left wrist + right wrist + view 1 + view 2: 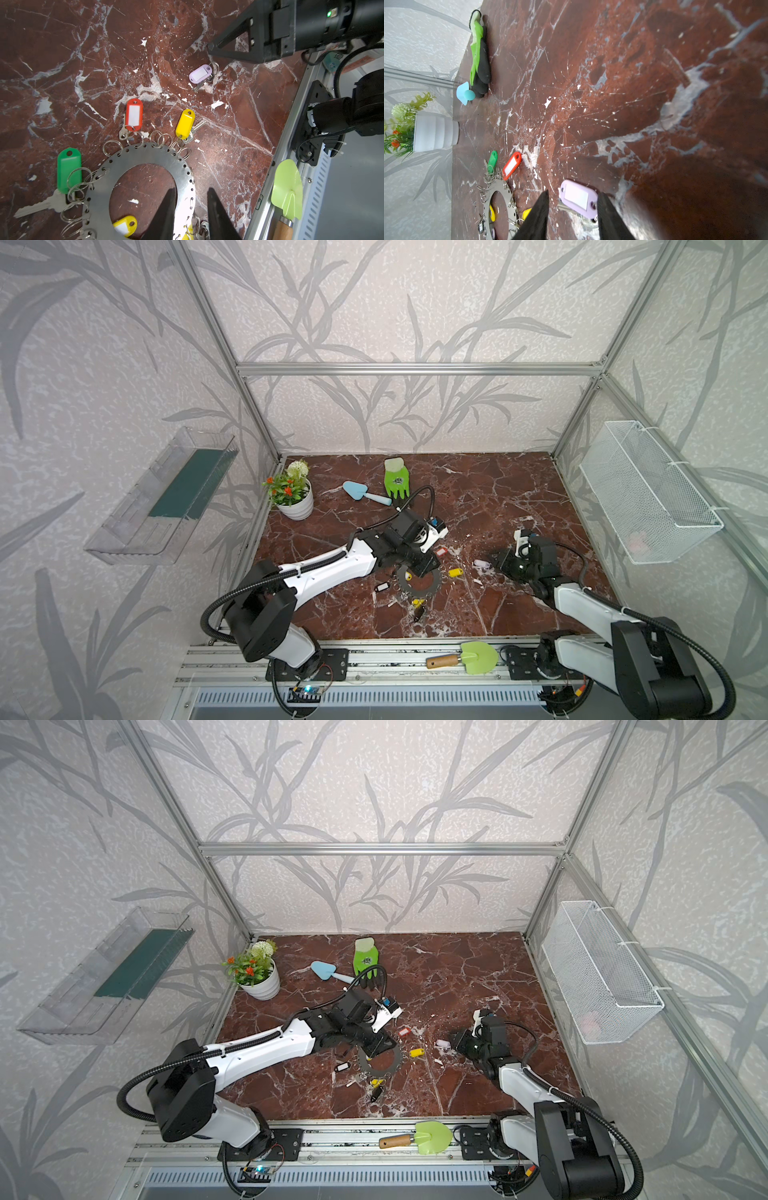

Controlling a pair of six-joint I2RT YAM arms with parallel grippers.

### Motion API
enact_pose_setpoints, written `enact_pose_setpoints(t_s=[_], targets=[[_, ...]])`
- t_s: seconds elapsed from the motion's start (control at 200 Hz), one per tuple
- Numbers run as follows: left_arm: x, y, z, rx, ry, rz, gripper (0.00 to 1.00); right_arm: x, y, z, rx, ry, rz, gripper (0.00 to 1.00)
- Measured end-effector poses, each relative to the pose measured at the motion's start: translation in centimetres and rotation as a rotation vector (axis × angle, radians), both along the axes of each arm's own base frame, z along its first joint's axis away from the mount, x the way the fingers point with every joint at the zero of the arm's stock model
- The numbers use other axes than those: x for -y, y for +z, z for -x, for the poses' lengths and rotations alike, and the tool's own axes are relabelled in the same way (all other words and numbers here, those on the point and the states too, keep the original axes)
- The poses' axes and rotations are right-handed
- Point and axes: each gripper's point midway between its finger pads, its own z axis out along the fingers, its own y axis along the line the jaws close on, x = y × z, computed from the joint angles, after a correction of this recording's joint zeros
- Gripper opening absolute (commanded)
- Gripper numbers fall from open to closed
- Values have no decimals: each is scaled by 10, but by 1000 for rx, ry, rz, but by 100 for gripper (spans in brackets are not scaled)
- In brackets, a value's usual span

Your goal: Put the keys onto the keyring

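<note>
The keyring is lying flat in the middle of the table, and the left gripper is above it, fingers apart. Out at its three o'clock in both top views, the lilac key is lying just beyond the right gripper, whose fingers are standing parted.

Flat grey metal ring disc: part cut by frame edge. Pale pink item in white mesh basket: unidentifiable.
</note>
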Motion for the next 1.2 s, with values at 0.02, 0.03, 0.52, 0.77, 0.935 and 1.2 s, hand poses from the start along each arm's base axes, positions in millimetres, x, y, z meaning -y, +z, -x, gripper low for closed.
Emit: enact_pose_setpoints(t_s=[0.02,0.03,0.52,0.77,0.935,1.2], targets=[[0,-1,-1,-2,4,-11,29,0,2,0,9,2,1,48],[0,-2,-2,-3,7,-17,29,0,4,0,13,2,-1,49],[-1,-61,-51,-91,283,-250,37,-28,45,8,119,179,48,67],[-7,-81,-77,-71,461,-336,28,-34,39,14,95,222,43,70],[-15,-96,-83,-58,512,-399,28,-36,40,18,98,240,42,70],[-14,-99,-81,-49,524,-413,35,-39,42,20,109,258,41,70]])
